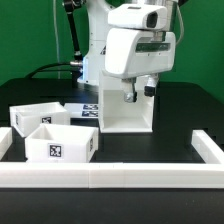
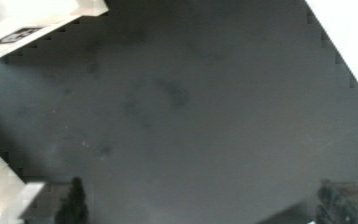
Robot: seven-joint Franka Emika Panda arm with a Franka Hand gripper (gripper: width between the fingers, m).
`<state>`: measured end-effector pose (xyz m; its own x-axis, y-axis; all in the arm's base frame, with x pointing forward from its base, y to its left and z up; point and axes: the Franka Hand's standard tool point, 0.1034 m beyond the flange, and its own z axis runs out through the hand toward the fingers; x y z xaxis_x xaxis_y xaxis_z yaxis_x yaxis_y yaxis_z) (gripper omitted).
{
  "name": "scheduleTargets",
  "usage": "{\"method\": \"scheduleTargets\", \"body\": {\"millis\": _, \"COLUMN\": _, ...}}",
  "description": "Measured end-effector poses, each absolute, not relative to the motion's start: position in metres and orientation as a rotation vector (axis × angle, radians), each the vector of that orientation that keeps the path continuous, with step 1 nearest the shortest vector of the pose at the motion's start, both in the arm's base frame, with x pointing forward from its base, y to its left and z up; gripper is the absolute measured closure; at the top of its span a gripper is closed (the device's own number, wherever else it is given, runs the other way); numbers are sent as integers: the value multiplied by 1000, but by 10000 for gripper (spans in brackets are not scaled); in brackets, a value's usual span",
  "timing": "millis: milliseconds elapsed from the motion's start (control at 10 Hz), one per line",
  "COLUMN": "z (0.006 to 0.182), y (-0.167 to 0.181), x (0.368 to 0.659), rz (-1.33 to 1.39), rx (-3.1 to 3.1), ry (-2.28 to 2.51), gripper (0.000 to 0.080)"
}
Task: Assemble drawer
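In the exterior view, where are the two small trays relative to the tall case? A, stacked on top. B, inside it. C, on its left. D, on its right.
C: the rear tray and the front tray both stand on the exterior view's left of the tall case.

Trays (image 1: 58, 146) at the exterior view's left of case (image 1: 126, 118), behind rail (image 1: 110, 178)
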<state>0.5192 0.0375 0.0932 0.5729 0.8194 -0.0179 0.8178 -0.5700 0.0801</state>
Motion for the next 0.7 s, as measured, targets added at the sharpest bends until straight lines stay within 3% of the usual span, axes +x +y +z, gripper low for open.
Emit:
{"method": "scheduleTargets", "body": {"millis": 500, "z": 94, "y": 37, "x": 516, "rz": 9, "rx": 2748, "ry": 1368, "gripper": 150}}
{"method": "scheduleTargets", "body": {"millis": 700, "z": 114, "y": 39, "x": 504, "rz": -85, "rx": 2877, "ry": 1109, "gripper": 150}}
